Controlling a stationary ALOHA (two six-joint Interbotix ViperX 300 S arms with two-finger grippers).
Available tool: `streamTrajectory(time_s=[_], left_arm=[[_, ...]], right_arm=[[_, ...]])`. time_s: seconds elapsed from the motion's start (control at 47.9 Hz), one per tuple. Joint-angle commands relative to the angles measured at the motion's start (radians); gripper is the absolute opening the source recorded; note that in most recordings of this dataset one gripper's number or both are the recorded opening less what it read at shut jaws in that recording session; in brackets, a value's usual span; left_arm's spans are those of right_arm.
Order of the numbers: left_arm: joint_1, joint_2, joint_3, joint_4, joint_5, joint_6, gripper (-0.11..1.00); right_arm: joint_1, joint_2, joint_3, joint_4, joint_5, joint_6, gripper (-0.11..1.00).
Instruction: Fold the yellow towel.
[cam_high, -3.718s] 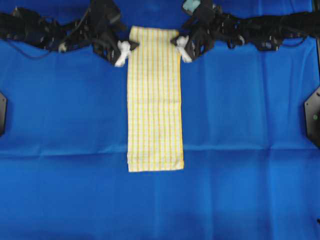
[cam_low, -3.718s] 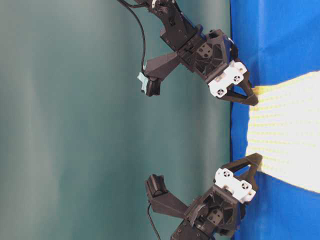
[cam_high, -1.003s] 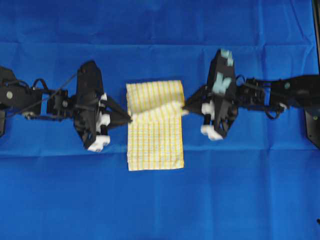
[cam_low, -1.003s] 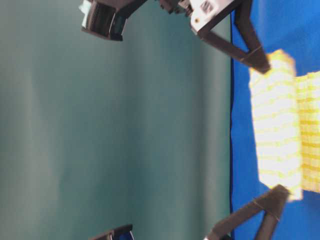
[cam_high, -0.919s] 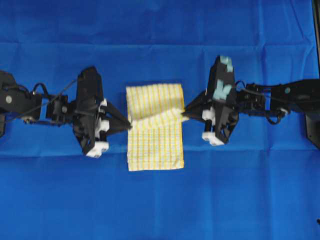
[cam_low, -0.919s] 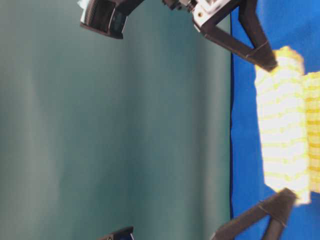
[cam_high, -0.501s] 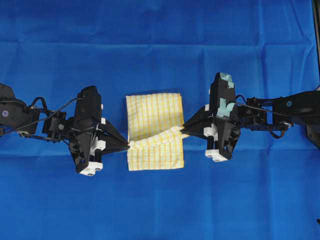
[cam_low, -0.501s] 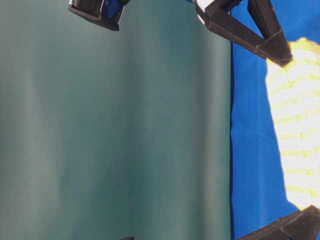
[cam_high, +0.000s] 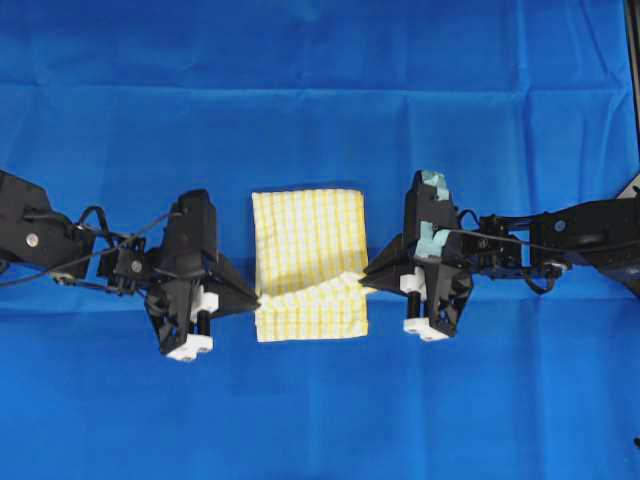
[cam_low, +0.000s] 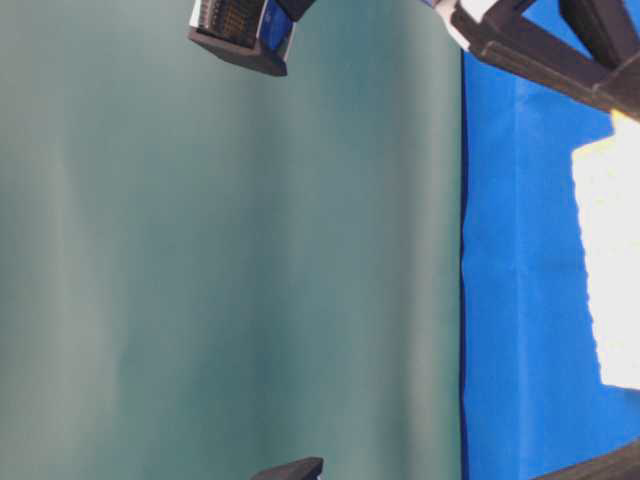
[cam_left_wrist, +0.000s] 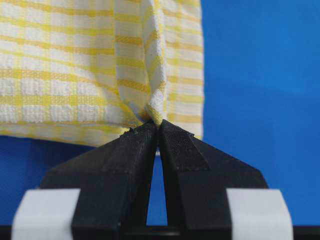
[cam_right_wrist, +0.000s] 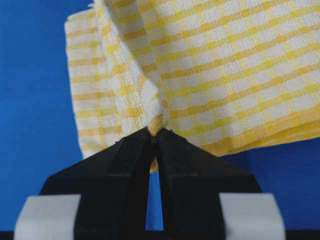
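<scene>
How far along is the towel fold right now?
Mostly done: the yellow towel is doubled over on the blue sheet. In hand: left end effector and right end effector pinch the top layer's corners. Left: lay that edge on the near hem and release.

Robot lab bench, staged for manipulation trials. The work surface is a plain blue fabric sheet with crease lines, spread flat wall to wall. A flat teal-green backdrop curtain closes off the scene at table level. Two black robot arms with loose cabling reach in from opposite sides, each carrying a wrist camera. A black mounting bracket sits at the sheet's edge. No household furniture or clutter visible.
</scene>
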Motion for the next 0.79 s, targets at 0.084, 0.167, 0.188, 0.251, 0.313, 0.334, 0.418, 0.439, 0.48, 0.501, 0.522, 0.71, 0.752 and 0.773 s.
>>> streamTrajectory(time_s=[0.084, 0.167, 0.188, 0.251, 0.313, 0.334, 0.418, 0.439, 0.48, 0.501, 0.522, 0.71, 0.752, 0.773], left_arm=[[-0.020, -0.011, -0.009, 0.003, 0.017, 0.002, 0.02], [-0.020, -0.011, -0.014, 0.003, 0.025, 0.003, 0.02], [-0.020, -0.011, -0.014, 0.003, 0.025, 0.006, 0.02], [-0.017, -0.009, -0.017, 0.003, 0.025, 0.009, 0.02], [-0.011, -0.011, -0.015, 0.003, 0.026, 0.011, 0.02], [-0.008, -0.011, -0.015, 0.003, 0.028, 0.011, 0.02], [0.005, -0.009, -0.018, 0.003, 0.035, 0.011, 0.02], [0.009, -0.009, -0.018, 0.003, 0.038, 0.011, 0.02], [0.014, -0.008, -0.020, 0.003, 0.041, 0.011, 0.02], [0.015, -0.008, -0.021, 0.003, 0.043, 0.011, 0.02], [0.018, -0.008, -0.023, 0.003, 0.044, 0.012, 0.02], [0.034, -0.009, -0.023, 0.003, 0.054, 0.012, 0.15], [0.034, -0.011, -0.023, 0.003, 0.058, 0.012, 0.25], [0.034, -0.011, -0.023, 0.003, 0.061, 0.012, 0.32]], right_arm=[[0.014, -0.009, -0.015, 0.008, -0.011, -0.002, 0.03], [0.014, -0.008, -0.017, 0.006, -0.011, -0.002, 0.03], [0.014, -0.008, -0.017, 0.008, -0.011, 0.000, 0.03], [0.014, -0.005, -0.018, 0.006, -0.011, 0.000, 0.03], [0.015, -0.002, -0.020, 0.006, -0.011, -0.002, 0.03], [0.015, 0.000, -0.020, 0.008, -0.009, -0.002, 0.03], [0.015, 0.008, -0.020, 0.008, -0.008, -0.002, 0.03], [0.015, 0.009, -0.020, 0.008, -0.006, -0.002, 0.03], [0.015, 0.012, -0.020, 0.008, -0.006, -0.002, 0.03], [0.015, 0.015, -0.020, 0.008, -0.006, -0.002, 0.03], [0.014, 0.017, -0.020, 0.008, -0.006, -0.002, 0.03], [0.020, 0.020, -0.026, 0.006, -0.011, -0.003, 0.04], [0.026, 0.020, -0.028, 0.006, -0.011, -0.005, 0.05], [0.026, 0.018, -0.029, 0.006, -0.011, -0.006, 0.07]])
